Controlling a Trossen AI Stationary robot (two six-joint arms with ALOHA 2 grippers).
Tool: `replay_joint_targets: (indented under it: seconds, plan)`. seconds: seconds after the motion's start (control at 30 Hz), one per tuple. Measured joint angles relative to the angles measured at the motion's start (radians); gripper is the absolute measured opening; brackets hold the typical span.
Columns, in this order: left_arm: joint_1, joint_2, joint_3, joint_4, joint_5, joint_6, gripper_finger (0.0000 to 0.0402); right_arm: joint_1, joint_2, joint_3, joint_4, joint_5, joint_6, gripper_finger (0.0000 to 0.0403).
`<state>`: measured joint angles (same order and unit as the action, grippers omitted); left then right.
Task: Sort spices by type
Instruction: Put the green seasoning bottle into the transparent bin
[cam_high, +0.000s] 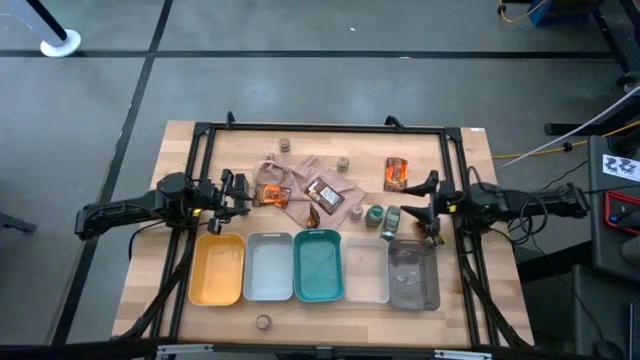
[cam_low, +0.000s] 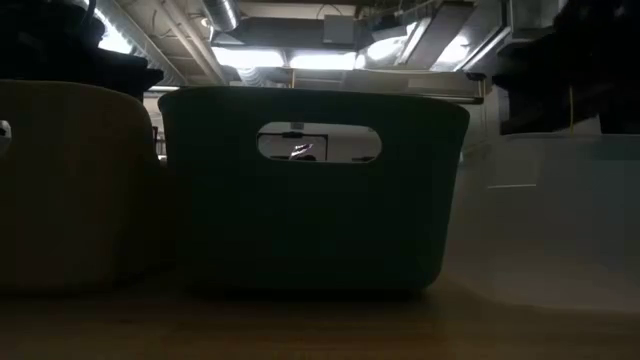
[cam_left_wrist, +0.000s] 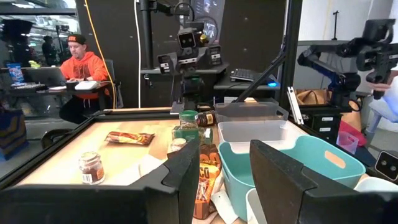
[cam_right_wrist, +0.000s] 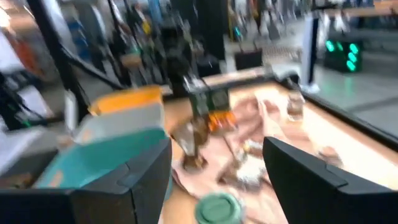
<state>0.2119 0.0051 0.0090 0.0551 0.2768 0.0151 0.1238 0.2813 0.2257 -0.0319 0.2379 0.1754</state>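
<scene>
The spices lie across the far half of the table. Small jars stand on their bases, except the rightmost of three in a row beside my right gripper, which lies on its side. Orange-brown packets lie flat, some on the beige-pink cloth. One jar stands alone near the front edge. My left gripper hovers open at the cloth's left side, its fingers with nothing between them. My right gripper hovers open at the right, facing a green-lidded jar.
Several trays stand in a row on the near half: yellow, grey, teal and two clear ones. A black frame runs round the table. A person in an orange top sits beyond the table.
</scene>
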Motion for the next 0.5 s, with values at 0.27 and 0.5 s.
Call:
replay_joint_targets:
  seconds: [0.27,0.5]
  plan:
    - [0.000,0.000,0.000,0.000,0.000,0.000,0.0131,0.000,0.306,0.175,-0.112,0.032,-0.001,0.0253]
    - [0.000,0.000,0.000,0.000,0.000,0.000,0.0131,0.000,0.535,0.303,-0.180,0.028,0.001,0.0253]
